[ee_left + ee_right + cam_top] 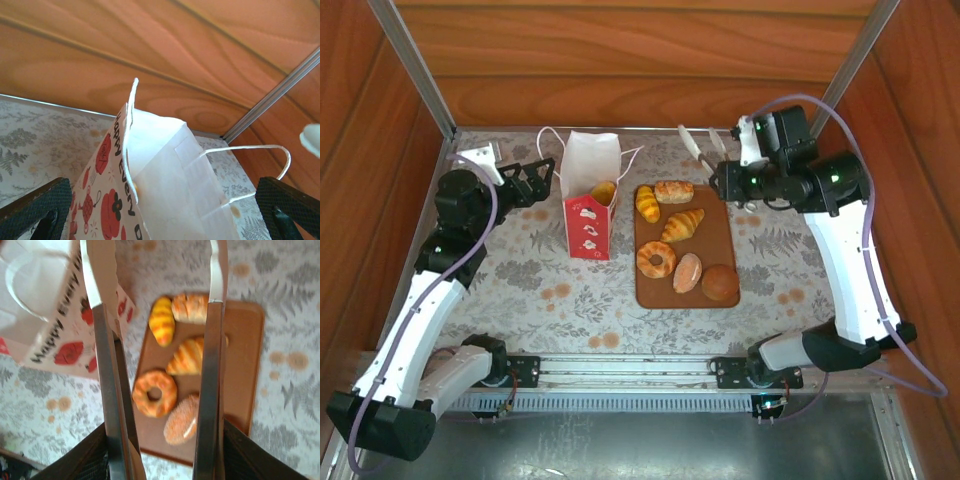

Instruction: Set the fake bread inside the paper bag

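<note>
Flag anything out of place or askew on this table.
Nothing is spilled. The paper bag has a skewed, creased mouth, with one pastry showing at its rim. The other pastries lie on the brown tray. The right gripper clamps the metal tongs, which are empty.

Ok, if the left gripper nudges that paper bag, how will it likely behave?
The paper bag likely tips easily: it stands tall and narrow, holding just one visible pastry. Its thin paper walls, already creased at the top, would probably buckle if squeezed.
</note>
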